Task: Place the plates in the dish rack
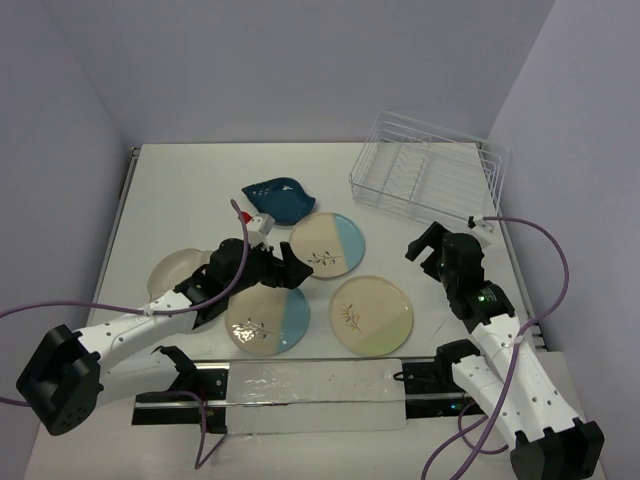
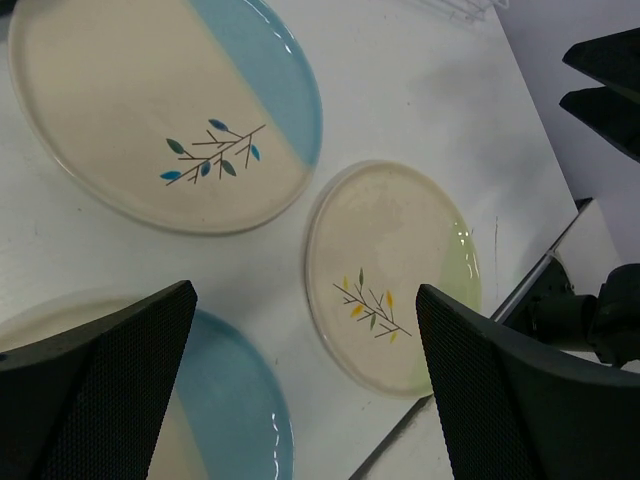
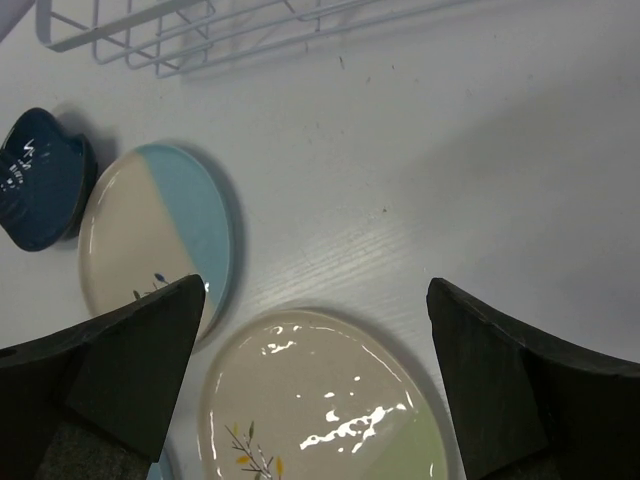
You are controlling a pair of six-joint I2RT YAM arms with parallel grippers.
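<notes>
Top external: left gripper (image 1: 290, 265) amid plates (image 1: 330, 245); right gripper (image 1: 425, 250) beside them (both spread wide); dish rack (image 1: 428, 175) far right.

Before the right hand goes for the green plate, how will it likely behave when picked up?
The green plate shows bright glare, so it is probably slippery. It lies flat on the table with a low rim, so getting under its edge may be hard. It seems stiff ceramic, likely to chip if dropped.

blue-half plates (image 1: 328, 245) (image 1: 267, 320): 2 | green-half plate (image 1: 372, 315): 1 | cream plate (image 1: 175, 268): 1 | leaf dish (image 1: 278, 199): 1 | wire rack (image 1: 420, 175): 1
</notes>
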